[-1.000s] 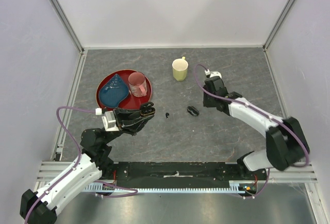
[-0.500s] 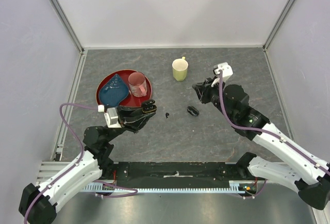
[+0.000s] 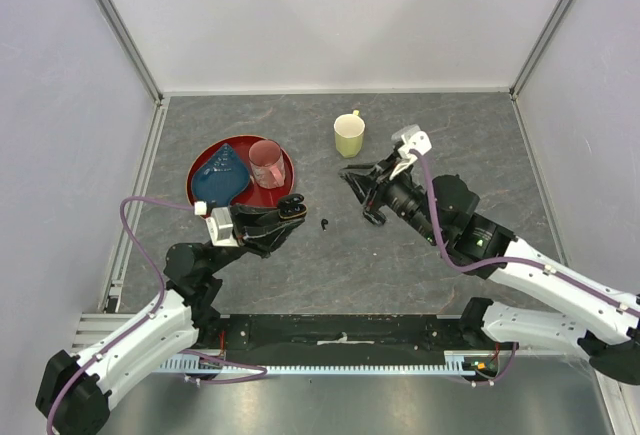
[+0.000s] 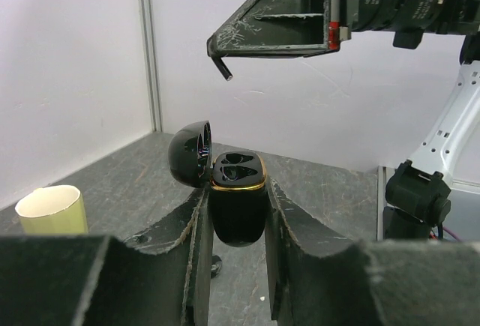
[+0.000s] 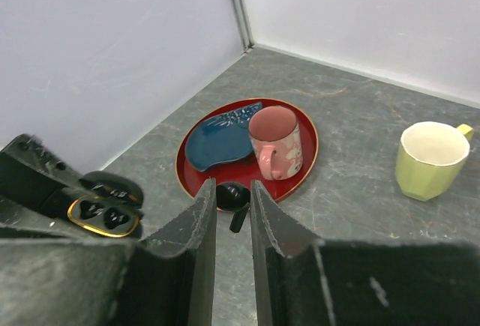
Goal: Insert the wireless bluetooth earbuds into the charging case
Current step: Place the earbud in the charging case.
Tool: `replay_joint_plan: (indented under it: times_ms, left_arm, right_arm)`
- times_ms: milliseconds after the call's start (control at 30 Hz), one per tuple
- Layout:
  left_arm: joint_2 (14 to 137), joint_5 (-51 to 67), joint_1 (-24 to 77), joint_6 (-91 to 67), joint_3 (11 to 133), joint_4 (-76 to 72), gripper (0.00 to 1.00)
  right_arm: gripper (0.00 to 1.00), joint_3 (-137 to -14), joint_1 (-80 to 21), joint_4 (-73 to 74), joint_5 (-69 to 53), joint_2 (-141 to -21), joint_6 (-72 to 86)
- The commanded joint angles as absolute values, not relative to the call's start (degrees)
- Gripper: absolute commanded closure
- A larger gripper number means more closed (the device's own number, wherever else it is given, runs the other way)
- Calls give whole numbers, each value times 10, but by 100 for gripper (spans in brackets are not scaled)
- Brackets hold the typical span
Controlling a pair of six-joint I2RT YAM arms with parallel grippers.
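Note:
My left gripper (image 3: 287, 211) (image 4: 237, 195) is shut on the black charging case (image 4: 238, 207) (image 3: 291, 205) (image 5: 104, 212). It holds the case upright above the table, lid open, with a gold rim and two empty sockets showing. My right gripper (image 3: 347, 172) (image 5: 233, 189) is shut on one small black earbud (image 5: 229, 195), stem hanging down. It hovers up and to the right of the case, tips pointing towards it; the stem (image 4: 223, 70) pokes out below its fingers. Another earbud (image 3: 325, 223) (image 4: 215, 265) lies on the table between the arms.
A yellow mug (image 3: 349, 136) (image 5: 431, 160) (image 4: 50, 210) stands at the back centre. A red tray (image 3: 283, 193) (image 5: 308, 163) at the left holds a pink cup (image 3: 266, 163) (image 5: 274, 142) and a blue dish (image 3: 222, 175). A black oval thing (image 3: 373, 216) lies under the right arm.
The right arm has swung left and turned its gripper, with the earbud, towards the left gripper. The left gripper with the case has barely shifted.

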State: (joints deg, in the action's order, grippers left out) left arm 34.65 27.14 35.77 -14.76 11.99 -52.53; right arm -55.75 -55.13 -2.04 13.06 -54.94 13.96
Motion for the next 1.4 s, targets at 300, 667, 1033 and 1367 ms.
replay_joint_plan:
  times_ms: [300, 667, 1033, 1367]
  left_arm:
    - [365, 279, 359, -155, 137, -559, 98]
    - [355, 279, 360, -156, 134, -556, 98]
    - [346, 276, 360, -156, 131, -556, 98]
    - [347, 276, 360, -164, 131, -563, 98]
  right_arm:
    - [100, -579, -691, -125, 214, -591, 42]
    - [100, -576, -738, -160, 236, -635, 22]
    - [100, -572, -741, -177, 231, -657, 18]
    - [100, -562, -741, -201, 236, -662, 16]
